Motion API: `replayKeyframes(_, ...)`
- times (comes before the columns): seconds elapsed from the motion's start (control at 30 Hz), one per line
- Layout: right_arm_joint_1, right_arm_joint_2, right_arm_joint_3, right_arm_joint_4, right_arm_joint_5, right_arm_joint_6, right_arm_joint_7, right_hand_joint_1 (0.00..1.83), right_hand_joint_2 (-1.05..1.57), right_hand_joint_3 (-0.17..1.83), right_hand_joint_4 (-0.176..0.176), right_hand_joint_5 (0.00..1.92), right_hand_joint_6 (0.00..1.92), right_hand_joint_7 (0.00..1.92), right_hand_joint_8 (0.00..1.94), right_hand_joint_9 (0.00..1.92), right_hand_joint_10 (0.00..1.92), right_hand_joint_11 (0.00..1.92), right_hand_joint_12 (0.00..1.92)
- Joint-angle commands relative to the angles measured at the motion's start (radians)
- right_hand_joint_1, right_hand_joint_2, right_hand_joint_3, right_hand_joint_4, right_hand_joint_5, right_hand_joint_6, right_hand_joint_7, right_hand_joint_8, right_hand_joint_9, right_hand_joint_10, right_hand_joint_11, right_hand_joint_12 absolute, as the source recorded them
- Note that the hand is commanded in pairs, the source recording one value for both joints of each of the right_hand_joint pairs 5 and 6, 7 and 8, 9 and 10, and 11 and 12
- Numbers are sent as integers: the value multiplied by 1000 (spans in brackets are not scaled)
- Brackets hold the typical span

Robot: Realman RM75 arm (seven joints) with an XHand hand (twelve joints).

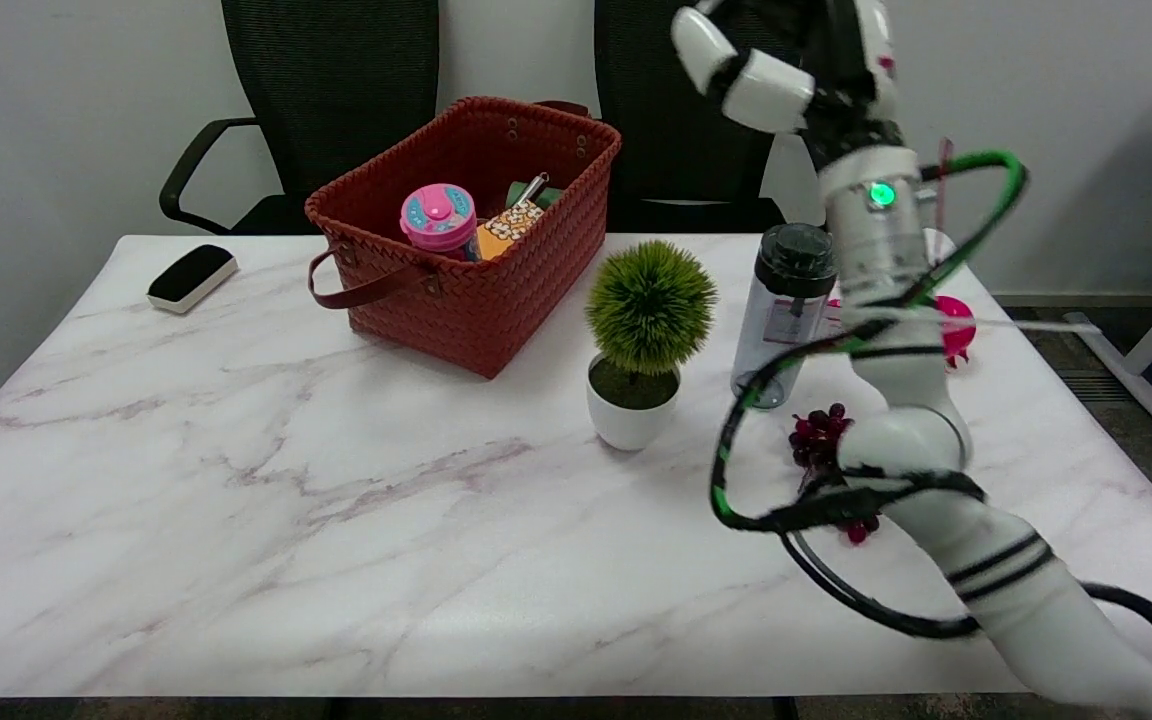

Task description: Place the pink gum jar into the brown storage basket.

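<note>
Right arm [896, 330] raised upright; hand [786, 60] high, holding nothing visible.

Right arm [911, 400]: enters from near right, rises steeply w/ elbow bent, forearm upright, green LED lit at wrist. Black and green cables loop around it. Hand [751, 70] raised at top edge, partly cropped; fingers' state unclear.

A small white-edged block with a black top [192, 277] lies near the marble table's [336, 520] far left corner. A round green artificial plant in a white pot [644, 345] stands mid-table. Just right of it stands a clear, dark-lidded bottle [784, 312], with dark red berries [820, 432] nearer. Two black office chairs [326, 100] stand beyond the far edge.
</note>
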Motion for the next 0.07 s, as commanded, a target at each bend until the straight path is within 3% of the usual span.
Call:
replayKeyframes(0.03,-458,156,153,20,143,369,-47,1160,595,779,0,838,838,1116,1116,843,843,634,634)
replayKeyframes(0.07,-459,156,149,11,146,375,-47,1160,592,781,0,838,838,1118,1118,852,852,650,650)
